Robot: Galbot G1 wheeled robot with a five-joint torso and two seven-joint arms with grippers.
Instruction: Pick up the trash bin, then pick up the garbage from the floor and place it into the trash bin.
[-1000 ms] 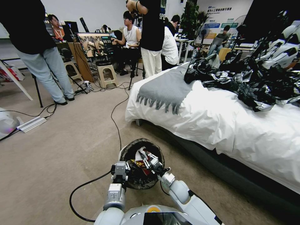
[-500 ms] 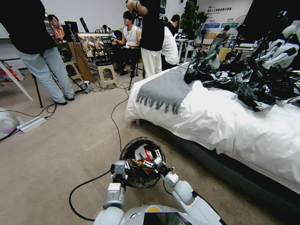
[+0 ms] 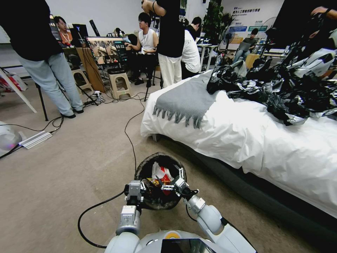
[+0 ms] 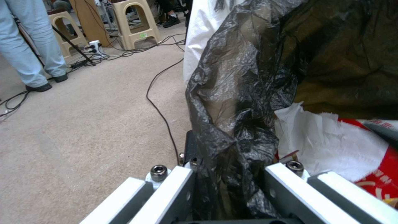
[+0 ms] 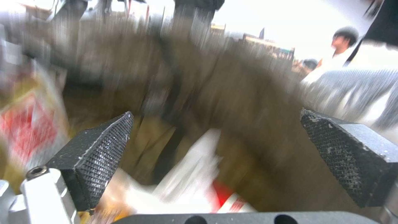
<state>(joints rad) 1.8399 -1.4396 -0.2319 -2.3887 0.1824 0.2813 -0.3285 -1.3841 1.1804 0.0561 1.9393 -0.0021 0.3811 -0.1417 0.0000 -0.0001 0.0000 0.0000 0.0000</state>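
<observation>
**Bin held up beside the bed**

The left hand [image 3: 135, 189] is clenched on the near rim of the trash bin [image 3: 159, 202], just off the bed [image 3: 245, 140]. The right hand [image 3: 172, 182] hangs over the bin, fingers [image 5: 89, 155] spread wide, grasping nothing. Red-and-white garbage [image 3: 161, 174] lies inside the bin.

Beige carpet floor [image 3: 70, 168] with trailing cables [image 3: 131, 140]; white-sheeted bed [image 3: 266, 151] — grey fringed throw [image 3: 187, 100]; plastic stools [image 3: 119, 84]; white walls.
</observation>
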